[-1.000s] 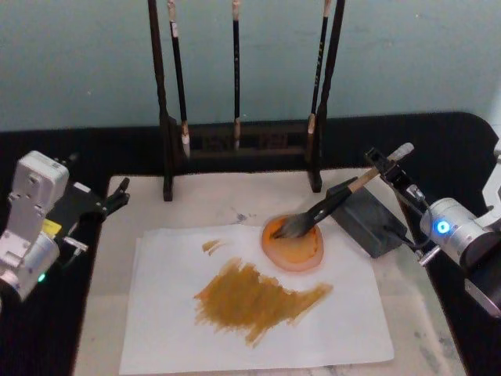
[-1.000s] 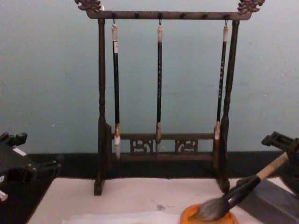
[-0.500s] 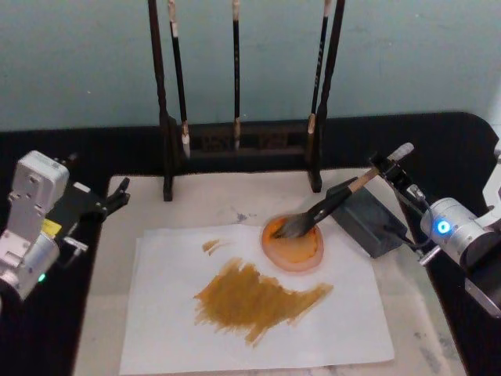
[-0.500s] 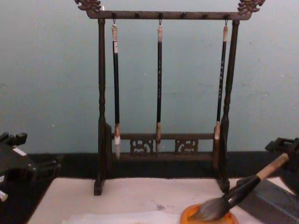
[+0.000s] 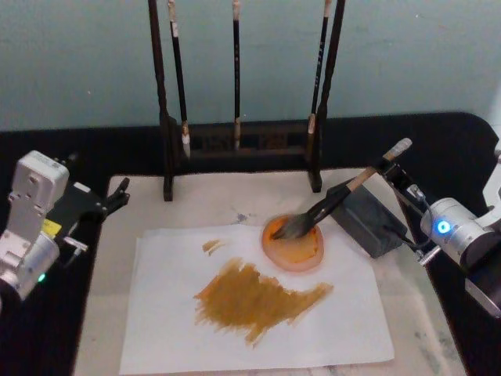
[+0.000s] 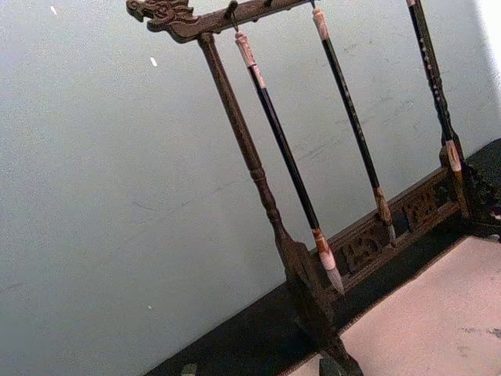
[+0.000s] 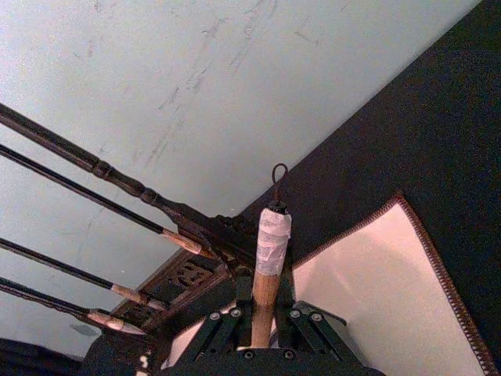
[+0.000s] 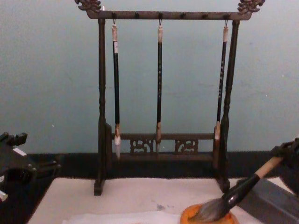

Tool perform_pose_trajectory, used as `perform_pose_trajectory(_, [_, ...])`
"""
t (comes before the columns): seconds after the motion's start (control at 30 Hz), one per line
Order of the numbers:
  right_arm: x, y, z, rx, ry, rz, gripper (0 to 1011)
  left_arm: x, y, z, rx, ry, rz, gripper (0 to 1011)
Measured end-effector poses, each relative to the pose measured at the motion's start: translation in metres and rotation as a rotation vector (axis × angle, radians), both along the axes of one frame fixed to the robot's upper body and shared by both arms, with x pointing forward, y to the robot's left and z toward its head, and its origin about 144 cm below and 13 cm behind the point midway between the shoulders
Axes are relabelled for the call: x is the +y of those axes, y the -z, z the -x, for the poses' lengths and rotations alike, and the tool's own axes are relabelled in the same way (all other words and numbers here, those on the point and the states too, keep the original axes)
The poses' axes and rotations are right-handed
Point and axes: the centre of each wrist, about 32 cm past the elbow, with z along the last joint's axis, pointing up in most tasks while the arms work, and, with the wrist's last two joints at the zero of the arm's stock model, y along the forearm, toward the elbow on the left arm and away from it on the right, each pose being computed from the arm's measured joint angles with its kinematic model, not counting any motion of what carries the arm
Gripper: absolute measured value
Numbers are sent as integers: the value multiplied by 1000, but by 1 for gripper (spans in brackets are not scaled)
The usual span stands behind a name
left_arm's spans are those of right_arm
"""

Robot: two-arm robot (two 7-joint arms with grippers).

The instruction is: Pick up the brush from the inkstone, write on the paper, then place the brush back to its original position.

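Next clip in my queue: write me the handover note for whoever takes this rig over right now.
Left gripper: parked by the left edge of the mat, idle.
Right gripper: closed on the handle end of the brush.
Brush: hair in the inkstone, handle leaning on the dark block.
Paper: broad brown strokes on it.
Done: getting hold of the brush.
Left: probably lifting the brush, writing, and putting it back.
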Motion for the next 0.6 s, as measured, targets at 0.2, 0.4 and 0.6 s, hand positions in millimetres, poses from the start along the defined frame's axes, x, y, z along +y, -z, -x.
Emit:
perform_pose_trajectory(0.2, [0,0,0,0,0,0,169,0,0,0,0,0,0,1010])
perform_pose_trajectory(0.4, [1,-1,1,-18,-1,1,169,0,0,0,0,0,0,1010])
perform_pose_trajectory(0.6, [3,-8,2,-71,-11,-4,168,0,0,0,0,0,0,1010])
